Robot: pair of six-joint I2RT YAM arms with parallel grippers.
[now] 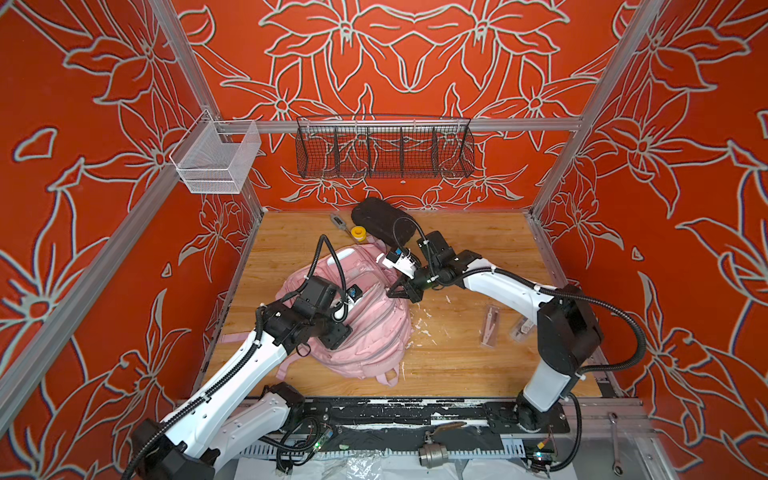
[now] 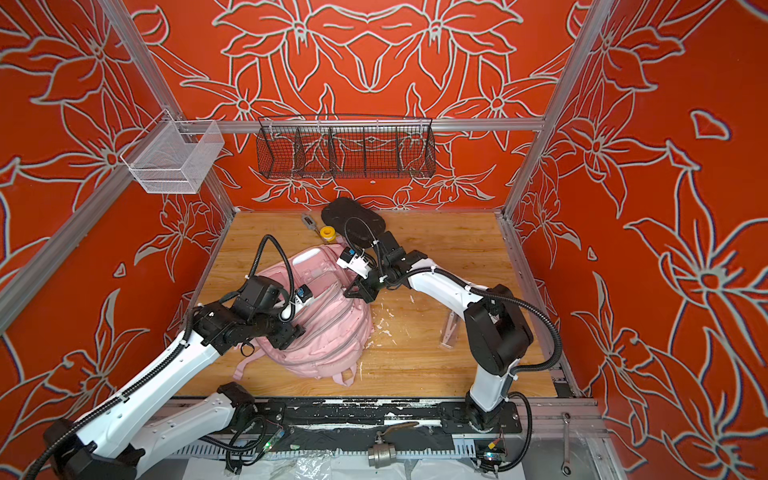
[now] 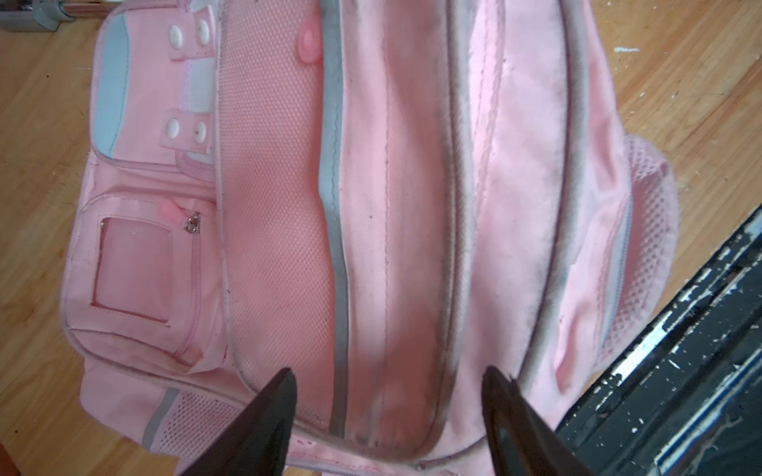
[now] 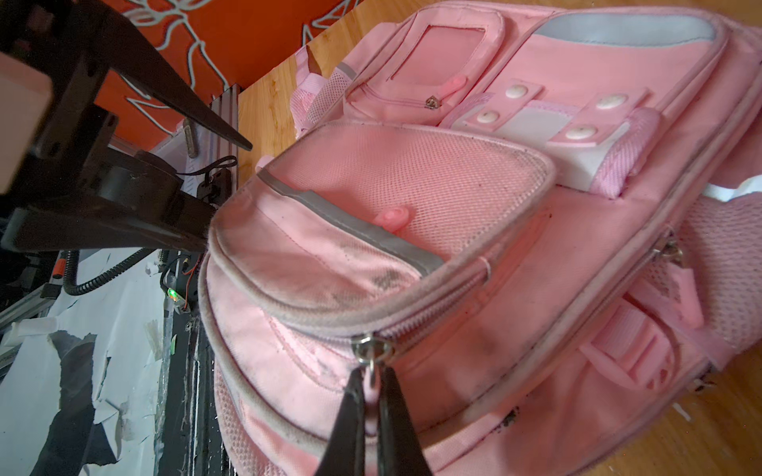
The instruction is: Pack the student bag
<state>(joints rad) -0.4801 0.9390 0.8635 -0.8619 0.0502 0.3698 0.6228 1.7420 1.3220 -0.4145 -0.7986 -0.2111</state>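
"Just left of the table's (image 1: 478, 257) middle I see the bag (image 1: 374, 332), front up. My left gripper (image 3: 389, 373) hangs over it, fingers apart."
"And your right?"
"My right gripper (image 4: 371, 371) is clamped on a zip pull (image 4: 373, 354) at the bag's right side."

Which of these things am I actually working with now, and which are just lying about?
In hand: student bag; its zipper pull, pinched by the right gripper; left gripper, open over the bag.
Lying about: black case, yellow roll, clear packets, wrench, valve.
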